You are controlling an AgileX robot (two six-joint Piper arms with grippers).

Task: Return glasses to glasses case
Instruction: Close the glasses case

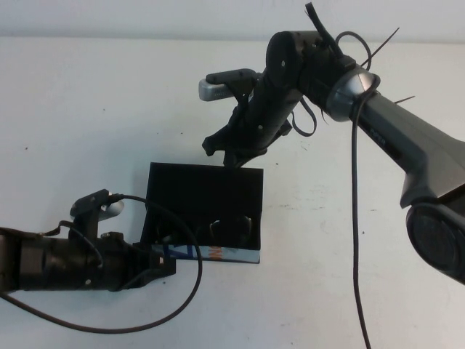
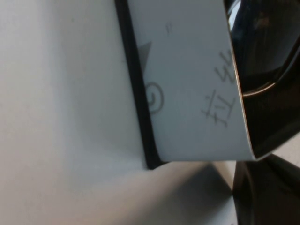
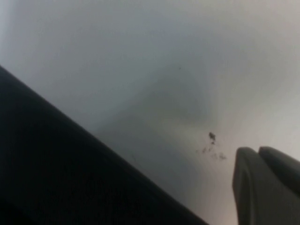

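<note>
Left hand (image 1: 156, 269) unreadable, at glasses case (image 1: 203, 189); right hand (image 1: 225, 149) empty, above lid.

The flat white table (image 1: 87, 131) carries the black rectangular glasses case (image 1: 204, 190), lid open. The left gripper (image 1: 156, 270) adjoins its patterned front strip; the right gripper (image 1: 221, 150) sits above its lid.

My workspace is one plain white table (image 1: 87, 131) that fills nearly the whole high view. At twelve o'clock its far edge meets a pale wall (image 1: 145, 18). Light falls evenly and soft. Small dark specks (image 1: 317, 190) dot the surface toward three o'clock.
</note>
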